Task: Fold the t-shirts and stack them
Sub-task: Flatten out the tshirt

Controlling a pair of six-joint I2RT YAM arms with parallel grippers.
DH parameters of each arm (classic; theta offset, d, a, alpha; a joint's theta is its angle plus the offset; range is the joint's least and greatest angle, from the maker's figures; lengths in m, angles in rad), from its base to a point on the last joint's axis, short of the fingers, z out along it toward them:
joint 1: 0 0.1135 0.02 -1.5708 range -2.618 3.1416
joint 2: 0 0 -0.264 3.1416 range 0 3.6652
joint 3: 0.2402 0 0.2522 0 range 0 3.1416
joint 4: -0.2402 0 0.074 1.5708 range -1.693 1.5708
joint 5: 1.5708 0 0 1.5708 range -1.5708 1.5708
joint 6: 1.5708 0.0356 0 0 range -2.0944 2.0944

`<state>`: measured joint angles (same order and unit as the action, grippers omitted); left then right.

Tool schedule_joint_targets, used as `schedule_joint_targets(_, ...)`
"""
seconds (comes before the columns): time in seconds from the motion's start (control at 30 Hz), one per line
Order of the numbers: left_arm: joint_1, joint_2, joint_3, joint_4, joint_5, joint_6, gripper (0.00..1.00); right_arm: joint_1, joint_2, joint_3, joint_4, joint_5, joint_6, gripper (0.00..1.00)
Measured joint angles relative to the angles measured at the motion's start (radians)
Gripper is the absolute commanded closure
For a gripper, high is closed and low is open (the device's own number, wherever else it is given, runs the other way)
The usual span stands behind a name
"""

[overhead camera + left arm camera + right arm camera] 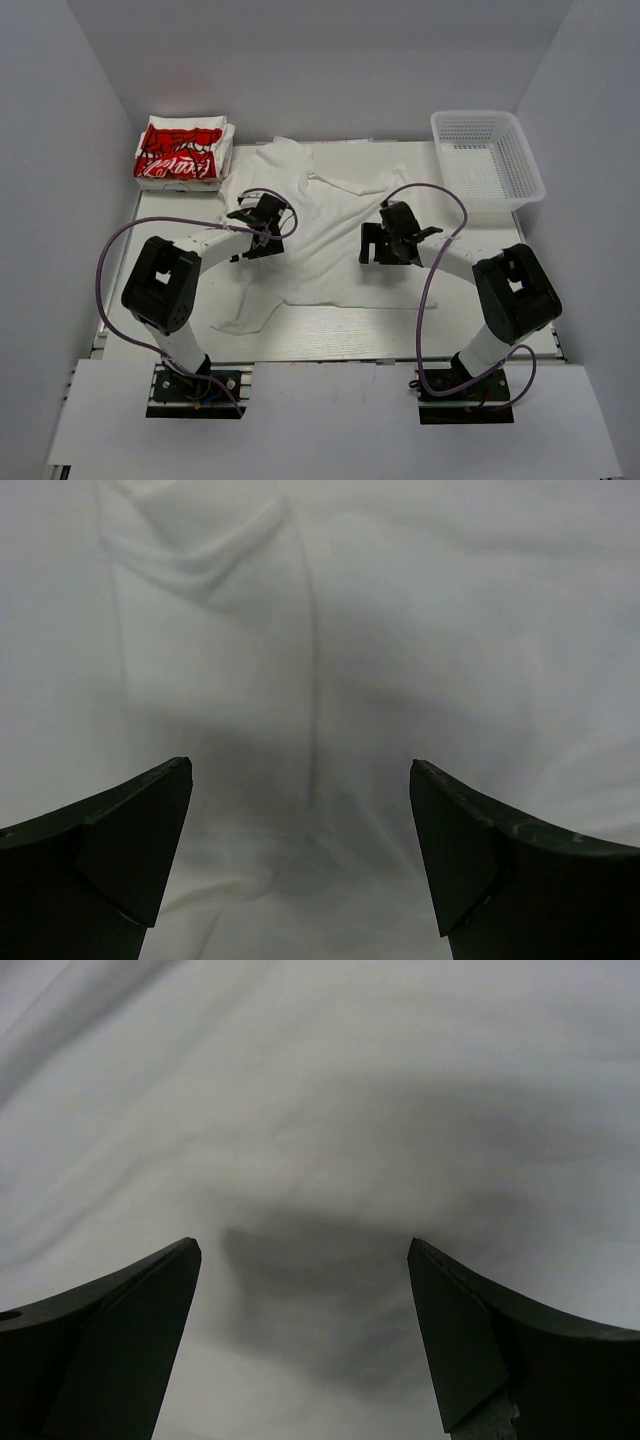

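Note:
A plain white t-shirt (325,215) lies spread and wrinkled across the middle of the table. A folded stack of t-shirts (183,153) with a red printed graphic sits at the back left corner. My left gripper (262,222) hovers open over the shirt's left part. My right gripper (385,240) stands open over its right part. In the left wrist view the gripper (300,770) has only white cloth (330,650) with folds below it. In the right wrist view the gripper (305,1250) hangs over smooth cloth (330,1110), nothing between the fingers.
A white plastic mesh basket (488,160) stands at the back right. White walls enclose the table on three sides. Purple cables loop from both arms over the shirt's edges.

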<state>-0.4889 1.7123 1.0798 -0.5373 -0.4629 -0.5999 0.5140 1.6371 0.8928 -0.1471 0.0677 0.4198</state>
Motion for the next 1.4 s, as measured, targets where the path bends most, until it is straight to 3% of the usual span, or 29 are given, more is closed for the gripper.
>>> schedule_joint_targets(0.47, 0.083, -0.041, -0.107, -0.175, -0.142, -0.295, 0.01, -0.063, -0.043, -0.084, 0.085, 0.021, 0.121, 0.10)
schedule_joint_targets(0.63, 0.156, -0.150, -0.206, -0.235, -0.162, -0.349, 0.01, -0.106, -0.045, -0.086, 0.082, 0.033, 0.148, 0.10)
schedule_joint_targets(1.0, 0.257, -0.253, -0.291, -0.333, -0.179, -0.472, 0.01, -0.275, -0.097, -0.123, 0.030, 0.073, 0.146, 0.10)
schedule_joint_targets(1.23, 0.330, -0.463, -0.350, -0.296, -0.105, -0.465, 0.01, -0.302, -0.133, -0.148, 0.011, 0.032, 0.096, 0.10)
schedule_joint_targets(1.4, 0.315, -0.531, -0.325, -0.184, 0.017, -0.329, 0.01, -0.293, -0.224, -0.173, -0.036, -0.039, 0.022, 0.10)
